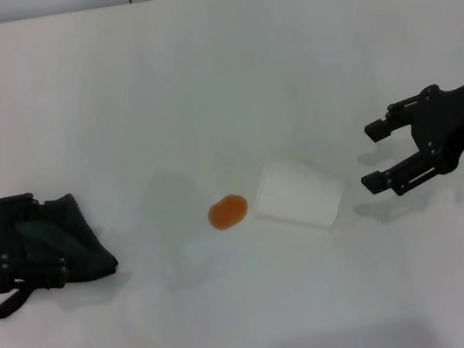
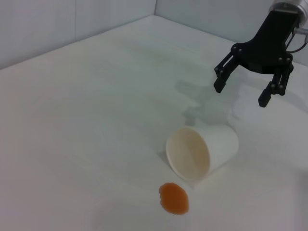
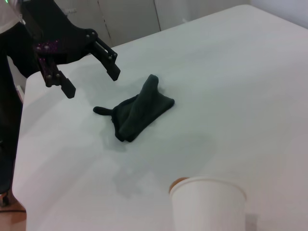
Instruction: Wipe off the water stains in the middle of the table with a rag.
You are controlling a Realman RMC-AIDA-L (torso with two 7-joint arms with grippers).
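So the left claw [image 1: 36, 245] is hovering right over the rag [image 1: 75, 243] out at about 9 o'clock on the worktop [image 1: 216, 70], fingers spread wide and not touching the cloth yet going by the right wrist view, where the rag [image 3: 139, 110] is lying loose under it. Looks like the pickup step is what's happening. The orange stain [image 1: 227, 212] is sitting dead center, with a tipped paper cup [image 1: 299, 194] just at its 3 o'clock. The right claw [image 1: 375, 154] is hanging open further out at 3 o'clock, idle-ish. Next move probably needs dropping down, pinching the rag's bunched ridge, then heading toward 3 o'clock without bumping the cup.
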